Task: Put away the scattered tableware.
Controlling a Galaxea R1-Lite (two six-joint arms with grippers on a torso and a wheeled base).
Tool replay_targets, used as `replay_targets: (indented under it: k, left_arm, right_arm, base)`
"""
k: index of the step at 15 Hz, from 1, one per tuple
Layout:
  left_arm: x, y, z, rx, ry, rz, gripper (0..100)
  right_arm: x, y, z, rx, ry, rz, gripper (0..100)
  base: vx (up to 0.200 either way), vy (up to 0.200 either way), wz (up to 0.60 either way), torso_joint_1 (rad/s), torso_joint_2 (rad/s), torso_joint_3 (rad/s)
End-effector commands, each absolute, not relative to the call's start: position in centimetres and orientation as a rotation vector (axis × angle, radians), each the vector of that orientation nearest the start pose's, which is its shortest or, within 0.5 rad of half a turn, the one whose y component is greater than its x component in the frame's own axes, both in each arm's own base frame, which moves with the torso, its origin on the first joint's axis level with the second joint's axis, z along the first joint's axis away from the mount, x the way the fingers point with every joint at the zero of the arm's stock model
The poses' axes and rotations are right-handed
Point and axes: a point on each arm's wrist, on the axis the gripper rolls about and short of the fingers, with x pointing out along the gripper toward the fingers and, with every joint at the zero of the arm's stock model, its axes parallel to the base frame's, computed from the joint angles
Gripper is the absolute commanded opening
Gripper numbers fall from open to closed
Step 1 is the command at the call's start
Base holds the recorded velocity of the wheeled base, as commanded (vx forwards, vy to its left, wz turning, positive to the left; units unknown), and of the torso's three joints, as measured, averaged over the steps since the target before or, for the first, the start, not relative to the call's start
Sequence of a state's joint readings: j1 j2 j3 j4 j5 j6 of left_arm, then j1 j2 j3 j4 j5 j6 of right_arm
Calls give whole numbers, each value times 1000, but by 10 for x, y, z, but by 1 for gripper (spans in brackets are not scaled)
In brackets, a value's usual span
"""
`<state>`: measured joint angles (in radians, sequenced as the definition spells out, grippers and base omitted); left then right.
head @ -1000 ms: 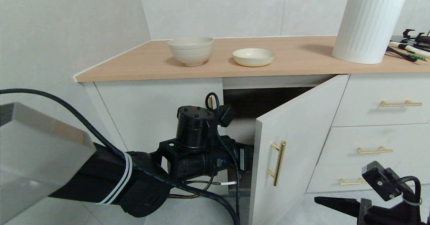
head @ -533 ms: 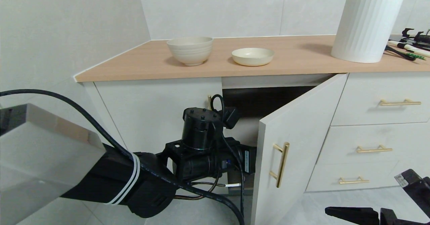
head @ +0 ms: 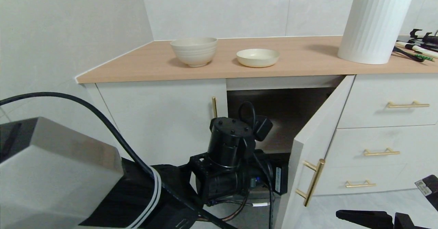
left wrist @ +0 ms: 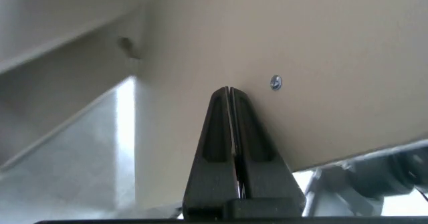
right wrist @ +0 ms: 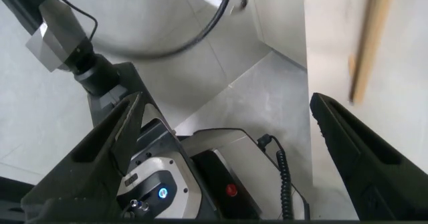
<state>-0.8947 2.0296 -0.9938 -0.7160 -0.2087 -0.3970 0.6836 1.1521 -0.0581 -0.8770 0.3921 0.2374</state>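
A cream ribbed bowl (head: 194,51) and a shallow cream dish (head: 257,57) stand on the wooden countertop (head: 137,68). Below them a white cabinet door (head: 318,129) with a gold handle (head: 311,182) hangs wide open. My left arm's wrist (head: 232,153) sits low in the opening, just inside the door. My left gripper (left wrist: 229,90) is shut and empty, its tip against the door's inner panel (left wrist: 321,63). My right gripper (right wrist: 226,100) hangs open and empty near the floor, to the right of the door; one of its fingers (head: 362,218) shows at the lower right.
A tall white ribbed container (head: 374,27) stands on the counter's right, with utensils (head: 415,49) beyond it. Drawers with gold handles (head: 407,104) fill the right side. The left cabinet door (head: 160,119) is closed. Inside, the cabinet (head: 273,105) is dark.
The cabinet door has swung further open to the right, and my left arm has moved right with it. My right gripper has risen a little, still at the bottom right.
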Motion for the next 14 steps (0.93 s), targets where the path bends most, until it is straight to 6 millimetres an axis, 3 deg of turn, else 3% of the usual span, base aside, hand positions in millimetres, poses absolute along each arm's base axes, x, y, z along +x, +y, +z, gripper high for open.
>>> replay_targets:
  k: [1, 5, 8, 14]
  left_arm:
    - [234, -309, 118, -229, 543, -1013, 0]
    - [235, -309, 115, -250, 559, -980, 0]
    - [236, -310, 112, -247, 563, -973, 0]
    - [251, -327, 97, -245, 555, -936, 0]
  right_arm:
    - [90, 84, 132, 181, 349, 1040, 100]
    - [90, 84, 131, 180, 356, 1039, 100]
    - [90, 85, 131, 180, 357, 1039, 100]
    - [90, 85, 130, 179, 360, 1038, 100]
  base:
    - [0, 0, 0, 0, 0, 0]
    - [0, 0, 0, 0, 0, 0]
    - [-200, 0, 0, 2, 5, -1]
    - [0, 0, 0, 0, 0, 0]
